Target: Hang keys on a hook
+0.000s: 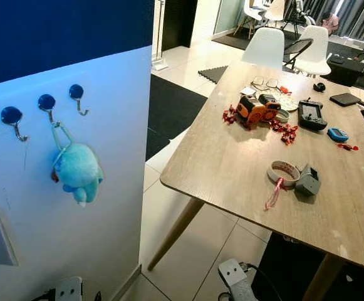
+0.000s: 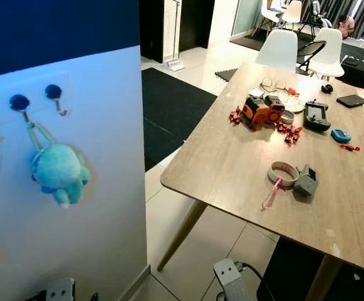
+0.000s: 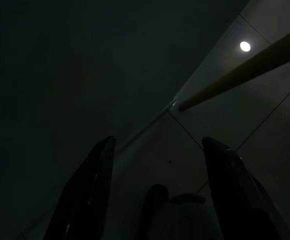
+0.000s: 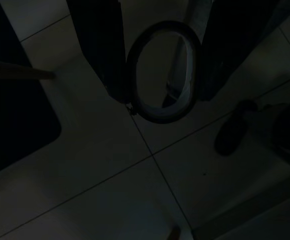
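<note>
Four blue-knobbed metal hooks (image 1: 46,101) are fixed in a row on the pale wall at my left. A turquoise plush keychain (image 1: 76,168) hangs by its loop from the third hook from the left; the hooks on either side (image 1: 76,91) are bare. In the dark right wrist view, my right gripper (image 4: 163,96) hangs over the tiled floor, shut on a dark oval ring (image 4: 160,116) pinched between its two fingers. What hangs from the ring is hidden. My left gripper (image 3: 158,141) hangs idle over the floor, fingers spread wide with nothing between them.
A long wooden table (image 1: 232,163) stands to the right, its near corner close to the wall. On it lie a tape ring with a pink strap (image 1: 283,173), a grey box (image 1: 308,180), an orange toy (image 1: 255,110) and gadgets. My right arm is above the floor.
</note>
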Tool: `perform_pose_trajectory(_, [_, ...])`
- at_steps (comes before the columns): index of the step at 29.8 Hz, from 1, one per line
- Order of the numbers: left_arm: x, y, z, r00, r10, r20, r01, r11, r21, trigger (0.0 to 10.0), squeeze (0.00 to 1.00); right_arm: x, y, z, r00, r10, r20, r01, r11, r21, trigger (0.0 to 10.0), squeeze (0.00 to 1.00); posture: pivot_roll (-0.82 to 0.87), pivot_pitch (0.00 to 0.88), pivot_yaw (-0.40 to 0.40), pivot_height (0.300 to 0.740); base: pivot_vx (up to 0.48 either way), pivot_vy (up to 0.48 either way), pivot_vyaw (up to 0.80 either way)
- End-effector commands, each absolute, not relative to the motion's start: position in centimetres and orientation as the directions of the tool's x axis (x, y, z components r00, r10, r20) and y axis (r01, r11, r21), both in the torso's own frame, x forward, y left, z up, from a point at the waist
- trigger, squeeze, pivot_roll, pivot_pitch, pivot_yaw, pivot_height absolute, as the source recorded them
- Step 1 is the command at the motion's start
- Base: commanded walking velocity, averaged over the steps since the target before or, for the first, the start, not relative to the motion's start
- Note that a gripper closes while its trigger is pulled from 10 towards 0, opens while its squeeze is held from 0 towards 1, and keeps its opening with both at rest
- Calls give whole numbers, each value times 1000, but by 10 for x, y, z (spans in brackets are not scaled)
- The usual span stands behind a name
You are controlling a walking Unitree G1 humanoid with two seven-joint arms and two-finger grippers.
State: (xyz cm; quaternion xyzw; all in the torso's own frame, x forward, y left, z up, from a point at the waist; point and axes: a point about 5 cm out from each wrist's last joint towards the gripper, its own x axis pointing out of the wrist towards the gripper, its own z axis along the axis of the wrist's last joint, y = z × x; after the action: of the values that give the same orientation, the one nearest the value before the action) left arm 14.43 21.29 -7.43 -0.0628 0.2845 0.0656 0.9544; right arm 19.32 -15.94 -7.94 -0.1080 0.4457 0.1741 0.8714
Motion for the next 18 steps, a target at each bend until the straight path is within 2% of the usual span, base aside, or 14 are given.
perform_pose_trajectory(1, [140, 210, -76, 826, 81, -558, -153, 985, -83, 10000, 0, 190, -162, -81, 538, 201, -819, -395, 918, -34, 10000, 0, 103, 48, -104, 740, 0, -454, 0])
perform_pose_trajectory(8, [140, 209, -75, 832, 88, -549, -159, 984, -84, 10000, 0, 190, -163, -81, 538, 198, -819, -394, 919, -36, 10000, 0, 103, 51, -105, 740, 0, -426, 0])
perform_pose_trajectory(18, [138, 211, -77, 818, 95, -567, -167, 983, -76, 10000, 0, 190, -163, -81, 537, 197, -820, -392, 919, -35, 10000, 0, 103, 54, -102, 740, 0, 0, 0])
